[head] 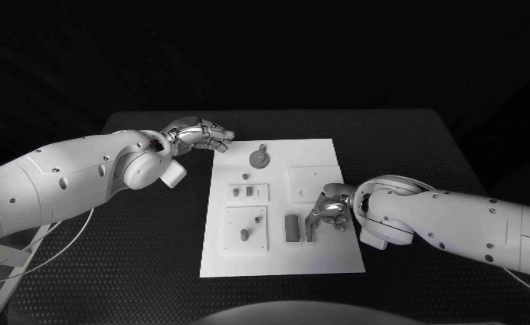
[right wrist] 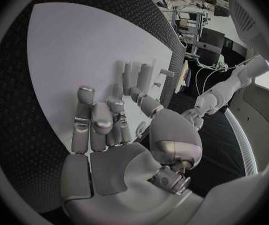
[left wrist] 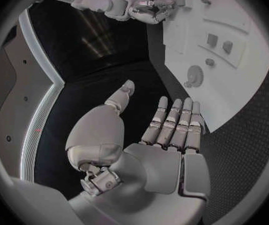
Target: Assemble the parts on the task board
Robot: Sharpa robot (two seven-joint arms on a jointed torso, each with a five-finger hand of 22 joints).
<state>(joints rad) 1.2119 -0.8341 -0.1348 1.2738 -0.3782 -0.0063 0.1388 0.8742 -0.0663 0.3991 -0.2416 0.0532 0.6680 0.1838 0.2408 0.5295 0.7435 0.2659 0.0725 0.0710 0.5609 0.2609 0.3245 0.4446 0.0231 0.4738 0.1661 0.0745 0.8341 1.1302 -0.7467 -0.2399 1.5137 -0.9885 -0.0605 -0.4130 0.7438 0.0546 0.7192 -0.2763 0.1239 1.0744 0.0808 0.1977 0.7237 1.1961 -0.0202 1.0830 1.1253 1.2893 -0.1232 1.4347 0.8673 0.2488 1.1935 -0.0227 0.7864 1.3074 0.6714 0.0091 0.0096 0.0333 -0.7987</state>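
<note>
- On the black desk (head: pixel 132 264), mid-surface, lies the white task board (head: pixel 320 260), long side running away from the robot.
- Parts sit on the board: a round piece w/ a stem (head: pixel 260 157) near the far end, small pegs on a raised plate (head: pixel 247 192), another plate w/ two small bits (head: pixel 245 229) nearer the robot, and a dark cylinder lying on its side beside the right hand.
- Right hand (head: pixel 330 210): over the board's right-centre, fingers (right wrist: pixel 92 122) curled down toward pieces lying flat. Wrist view puts the fingertips close to them, but whether anything is actually pinched – can't tell.
- Left hand (head: pixel 199 135): off the board's far-left corner, above the desk, holding nothing. Fingers (left wrist: pixel 175 125) straight and side by side, thumb apart.
- Handling, as a guess: parts look like small rigid plastic or metal – light, stiff, not fragile, likely smooth and a bit slippery. Small enough to tip or skid if nudged sideways.
- Best hold prob. a fingertip pinch across the flat sides of a piece, low on the body, keeping it upright so it drops straight into its seat.
- Board itself looks thin and light; it could slide on the desk if pressed at an angle, so push straight down.
</note>
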